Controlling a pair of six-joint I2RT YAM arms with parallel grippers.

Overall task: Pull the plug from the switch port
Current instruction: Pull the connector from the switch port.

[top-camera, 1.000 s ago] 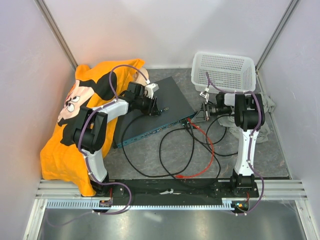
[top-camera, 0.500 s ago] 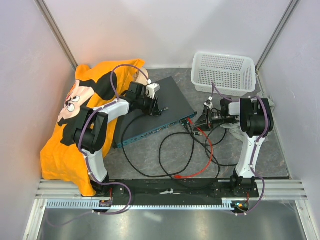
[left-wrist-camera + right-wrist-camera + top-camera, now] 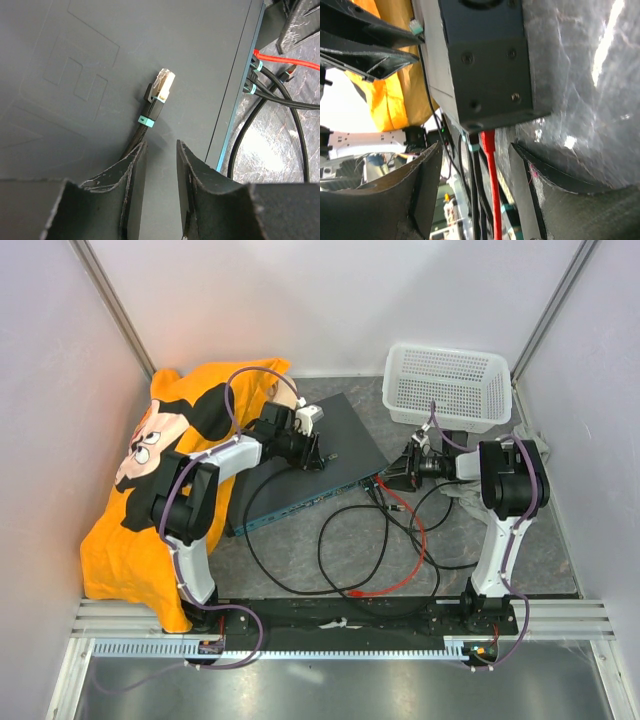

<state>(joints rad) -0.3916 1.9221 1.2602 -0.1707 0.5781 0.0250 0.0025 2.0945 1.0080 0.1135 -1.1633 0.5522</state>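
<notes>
The flat, dark blue-grey metal switch [image 3: 345, 430] lies aslant on the mottled grey worktop [image 3: 300, 570]. Its narrow teal front face is turned toward the arms, so the sockets can be reached. The plug to be pulled, as I judge it, is the red moulded plug [image 3: 487, 140] on the glossy red cable [image 3: 415, 530]. It sits in a port at the right end of that face, beside round black cables [image 3: 330, 540] with teal bands.

The right tool [image 3: 475, 147] stands spread, one rough black finger on either side of the red plug and gripping nothing yet, probably lined up to close on it. The left tool [image 3: 161, 145] is over the switch's smooth lid, its jaws parted with bare lid showing between them. It is likely there to steady the box against the pull. A loose clear-tipped plug [image 3: 164, 82] lies on the lid. Its black lead passes behind one finger rather than across the gap, so it does not look gripped.
</notes>
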